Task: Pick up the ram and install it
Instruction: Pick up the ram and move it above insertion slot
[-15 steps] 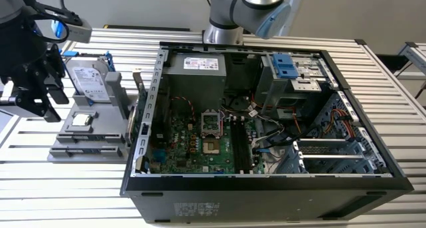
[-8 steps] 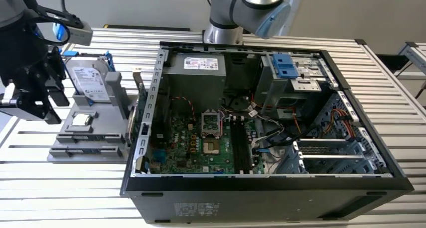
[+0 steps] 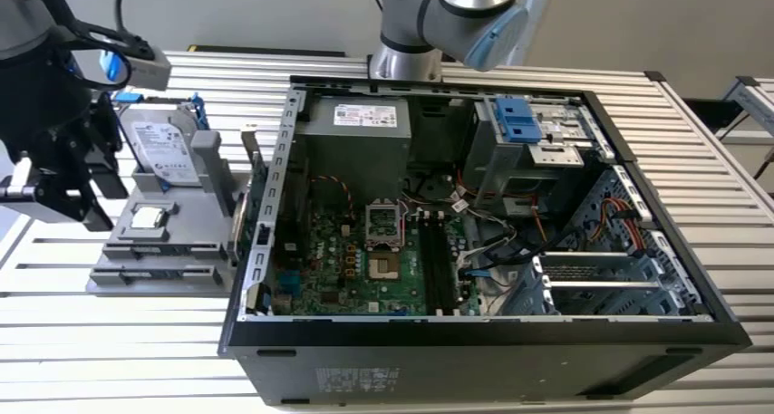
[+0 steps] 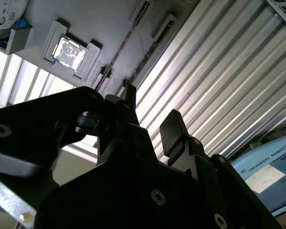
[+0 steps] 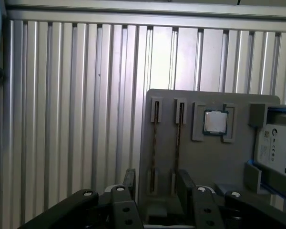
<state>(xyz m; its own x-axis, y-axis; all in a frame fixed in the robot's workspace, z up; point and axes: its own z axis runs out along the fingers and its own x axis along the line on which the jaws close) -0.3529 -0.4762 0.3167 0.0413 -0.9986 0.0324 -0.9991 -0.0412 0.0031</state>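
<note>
Two ram sticks stand on edge in slots of a grey parts holder (image 5: 214, 162); in the first wrist view the nearer ram (image 5: 154, 143) and the second ram (image 5: 178, 143) show as thin brown-green strips. My gripper (image 5: 157, 183) hovers over the holder's end, open, and one stick's lower end lines up with the gap between its black fingers (image 5: 185, 181). In the second wrist view the gripper (image 4: 150, 114) has nothing between its fingers, and a ram edge (image 4: 126, 47) runs beyond them. In the exterior view the gripper (image 3: 82, 206) hangs at the holder's left side.
The holder (image 3: 127, 251) also carries a square silver processor (image 3: 148, 217) and a silver hard drive (image 3: 163, 147) with blue rails. An open computer case (image 3: 260, 206) lies on the exterior view's right, with a green motherboard (image 3: 362, 260) and dark memory slots (image 3: 438, 260). The table is ribbed aluminium (image 3: 121, 341).
</note>
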